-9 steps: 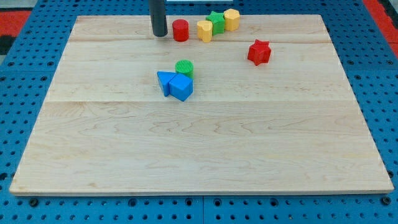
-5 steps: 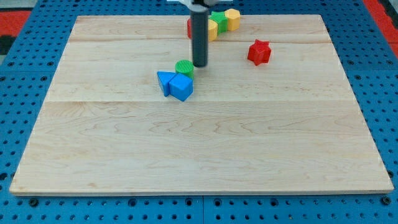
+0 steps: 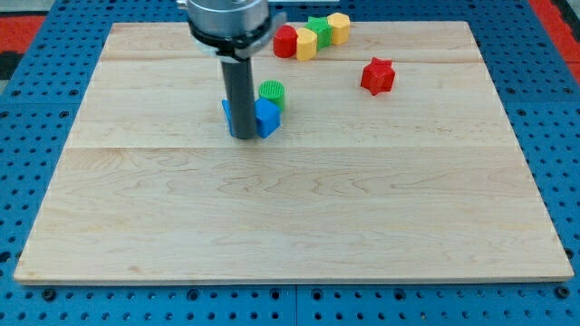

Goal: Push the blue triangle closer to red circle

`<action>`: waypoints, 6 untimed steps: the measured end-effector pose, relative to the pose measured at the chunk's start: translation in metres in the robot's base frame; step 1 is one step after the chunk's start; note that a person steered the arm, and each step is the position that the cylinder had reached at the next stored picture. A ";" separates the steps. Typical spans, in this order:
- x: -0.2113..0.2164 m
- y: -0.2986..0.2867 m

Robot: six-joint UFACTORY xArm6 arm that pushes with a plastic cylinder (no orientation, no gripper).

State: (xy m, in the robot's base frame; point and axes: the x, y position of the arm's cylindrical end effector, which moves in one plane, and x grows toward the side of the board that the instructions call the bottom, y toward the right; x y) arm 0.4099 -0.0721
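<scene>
The blue triangle [image 3: 227,113] sits mid-desk, mostly hidden behind my tip [image 3: 243,136], which has no hand, a blue block [image 3: 265,117] and green cylinder [image 3: 271,91] just right, the red circle [image 3: 285,41] well beyond at the far edge.

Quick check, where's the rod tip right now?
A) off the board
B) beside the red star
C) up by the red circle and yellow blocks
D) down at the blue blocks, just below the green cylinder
D: my tip sits at the view's bottom edge of the blue blocks, the rod covering part of them, with the green cylinder just above and the red star far to the view's right.
</scene>
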 end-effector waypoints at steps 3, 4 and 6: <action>-0.024 -0.063; -0.024 -0.083; -0.049 -0.065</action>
State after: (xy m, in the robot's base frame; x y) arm 0.3610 -0.1368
